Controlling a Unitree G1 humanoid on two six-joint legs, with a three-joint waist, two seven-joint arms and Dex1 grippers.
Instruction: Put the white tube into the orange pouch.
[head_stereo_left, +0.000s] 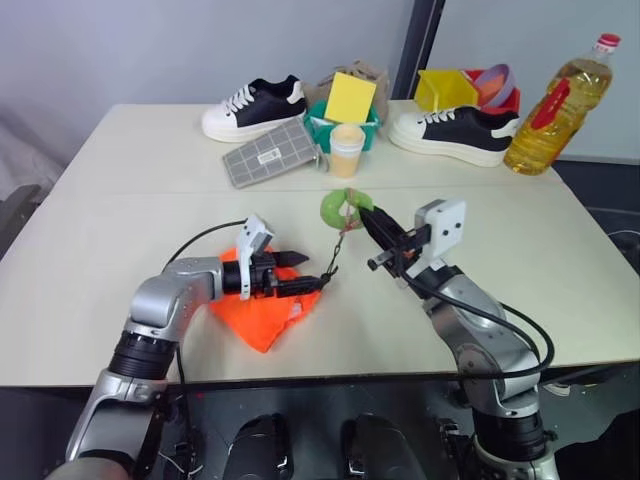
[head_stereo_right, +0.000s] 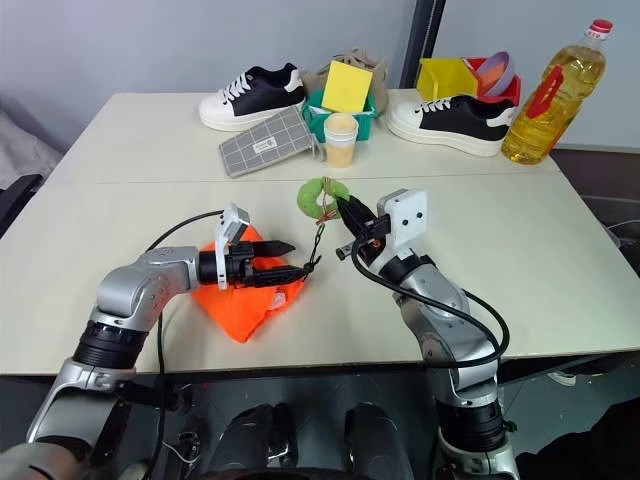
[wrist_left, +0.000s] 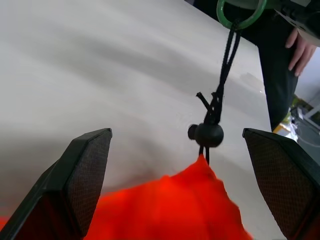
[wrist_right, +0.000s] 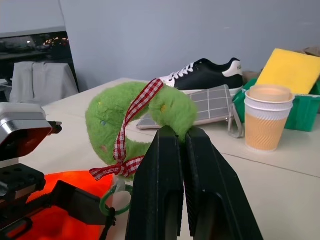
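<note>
The right end effector (head_stereo_left: 368, 222) is clamped on the fuzzy green tag (head_stereo_left: 343, 207), holding the black cord (head_stereo_left: 338, 250) up and taut. The left end effector (head_stereo_left: 298, 273) gapes open over the orange pouch (head_stereo_left: 262, 315) on the bench (head_stereo_left: 120, 230). The white tube's place cannot be made out. Pulling the cord further would likely cinch the mouth shut, blocking insertion.

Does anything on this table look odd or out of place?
The two shoes sit apart among containers. The right gripper pinches a fuzzy green wreath tag, pulling the orange pouch's cord taut.
</note>
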